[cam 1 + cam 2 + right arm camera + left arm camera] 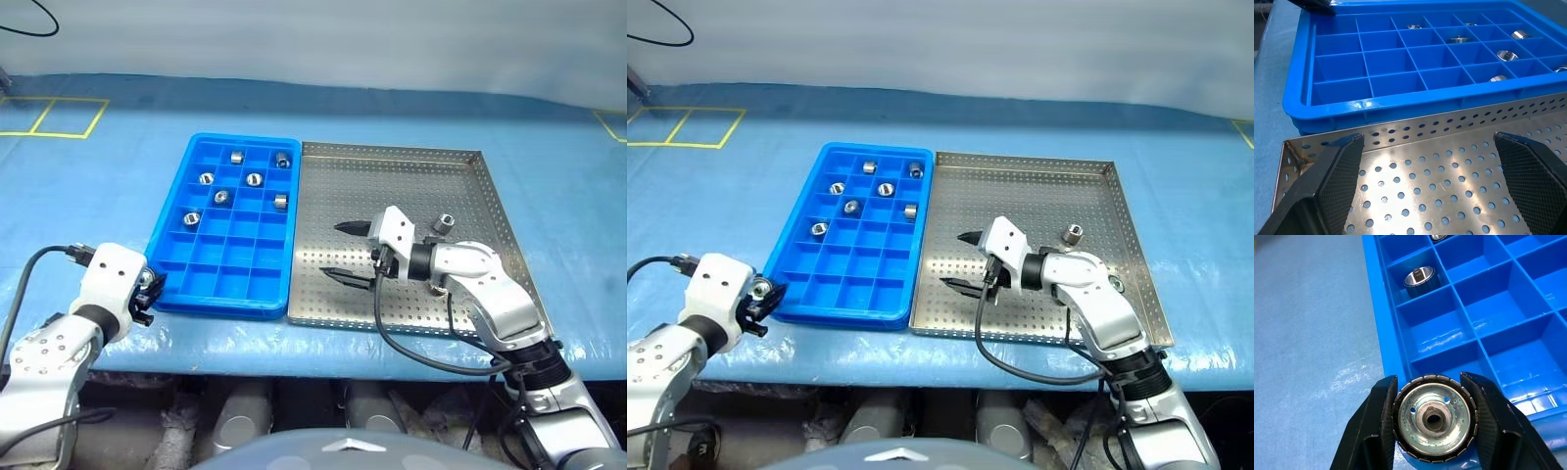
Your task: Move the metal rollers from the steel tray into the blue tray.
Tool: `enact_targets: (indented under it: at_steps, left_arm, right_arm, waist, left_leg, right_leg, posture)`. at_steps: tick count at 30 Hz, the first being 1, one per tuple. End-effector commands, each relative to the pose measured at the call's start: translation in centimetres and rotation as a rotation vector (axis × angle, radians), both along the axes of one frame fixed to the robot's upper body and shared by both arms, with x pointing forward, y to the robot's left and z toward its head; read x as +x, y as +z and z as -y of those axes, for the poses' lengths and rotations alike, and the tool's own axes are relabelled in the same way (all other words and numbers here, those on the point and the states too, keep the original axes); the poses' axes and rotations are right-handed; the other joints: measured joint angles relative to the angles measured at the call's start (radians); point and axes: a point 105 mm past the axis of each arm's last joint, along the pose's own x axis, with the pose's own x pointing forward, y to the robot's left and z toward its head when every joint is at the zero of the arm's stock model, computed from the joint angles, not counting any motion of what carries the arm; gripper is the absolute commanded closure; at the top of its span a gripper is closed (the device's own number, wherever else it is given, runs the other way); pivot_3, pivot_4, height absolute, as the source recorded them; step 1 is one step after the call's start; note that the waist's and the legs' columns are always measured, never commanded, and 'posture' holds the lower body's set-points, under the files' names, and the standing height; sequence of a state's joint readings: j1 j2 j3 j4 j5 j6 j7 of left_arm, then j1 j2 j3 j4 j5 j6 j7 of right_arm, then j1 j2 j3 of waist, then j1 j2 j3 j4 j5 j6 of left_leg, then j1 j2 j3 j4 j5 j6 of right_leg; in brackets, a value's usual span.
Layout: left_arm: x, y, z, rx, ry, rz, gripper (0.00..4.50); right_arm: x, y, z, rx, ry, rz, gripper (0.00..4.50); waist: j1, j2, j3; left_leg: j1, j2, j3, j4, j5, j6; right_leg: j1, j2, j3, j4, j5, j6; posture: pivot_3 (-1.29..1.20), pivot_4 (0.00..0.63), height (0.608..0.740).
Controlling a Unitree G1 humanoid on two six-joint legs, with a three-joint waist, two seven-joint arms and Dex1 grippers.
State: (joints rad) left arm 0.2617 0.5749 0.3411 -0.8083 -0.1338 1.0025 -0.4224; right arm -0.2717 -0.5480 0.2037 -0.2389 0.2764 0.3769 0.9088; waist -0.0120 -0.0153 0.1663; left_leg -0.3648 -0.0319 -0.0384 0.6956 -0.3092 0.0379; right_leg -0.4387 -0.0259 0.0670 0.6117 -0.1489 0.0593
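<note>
My left gripper (149,286) is shut on a metal roller (1434,418), a shiny ring with a central hole. It hovers at the near left corner of the blue tray (225,305), just outside the rim. Several rollers lie in the blue tray's far compartments, one of them (255,179) near the middle. The nearest filled compartment holds a roller (1420,278). My right gripper (338,252) stands wide open and empty above the steel tray (392,186), its fingers pointing at the blue tray. One roller (443,224) stands upright in the steel tray behind the right wrist.
The two trays sit side by side on a blue-covered table. Yellow tape lines (59,117) mark the cover at the far left. A black cable (421,352) hangs from my right wrist past the table's front edge.
</note>
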Motion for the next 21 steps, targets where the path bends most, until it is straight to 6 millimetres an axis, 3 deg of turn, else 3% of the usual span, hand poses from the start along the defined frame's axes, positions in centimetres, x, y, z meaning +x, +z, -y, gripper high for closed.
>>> enact_targets:
  at_steps: [1,7,12,17,21]
  left_arm:
    - [0.7,1.0,0.5,-0.003,-0.037,0.057,2.02]
    - [1.6,1.8,0.3,-0.001,-0.015,0.102,0.13]
    - [2.2,3.7,3.3,-0.114,-0.152,0.203,0.13]
    - [4.3,6.1,9.1,-0.277,-0.421,0.314,0.13]
    - [7.0,6.7,13.7,-0.313,-0.613,0.325,0.13]
  right_arm:
    - [0.0,1.1,0.2,0.009,-0.003,0.058,0.0]
    - [0.0,1.1,0.3,0.012,-0.009,0.061,0.0]
    - [0.1,1.2,0.7,0.007,-0.035,0.072,0.0]
    - [0.6,1.5,2.3,-0.017,-0.147,0.107,0.0]
    - [0.0,1.7,3.7,-0.043,-0.209,0.12,0.0]
  waist:
    - [0.0,0.0,0.0]
    - [-0.001,0.0,0.0]
    - [-0.002,0.0,0.0]
    - [0.002,0.0,0.0]
    - [-0.011,0.0,0.0]
  left_leg:
    - [0.0,0.0,0.0,0.0,0.0,0.0]
    - [0.0,0.0,0.0,0.0,0.0,0.0]
    - [0.0,0.0,0.0,0.0,0.0,0.0]
    - [0.0,-0.001,-0.001,0.0,0.001,-0.001]
    - [0.003,-0.002,0.0,0.0,0.0,0.0]
  right_leg:
    - [0.0,0.0,0.0,0.0,0.0,0.0]
    - [0.0,0.0,0.0,0.0,0.0,0.0]
    - [0.0,0.0,0.0,0.0,0.0,0.0]
    - [0.002,-0.001,-0.001,0.0,0.0,0.0]
    - [0.005,-0.001,-0.001,-0.001,0.001,0.0]
  posture:
    - [0.03,0.15,0.74]
    - [0.02,0.15,0.74]
    - [0.0,0.15,0.74]
    - [-0.05,0.15,0.74]
    - [-0.11,0.15,0.74]
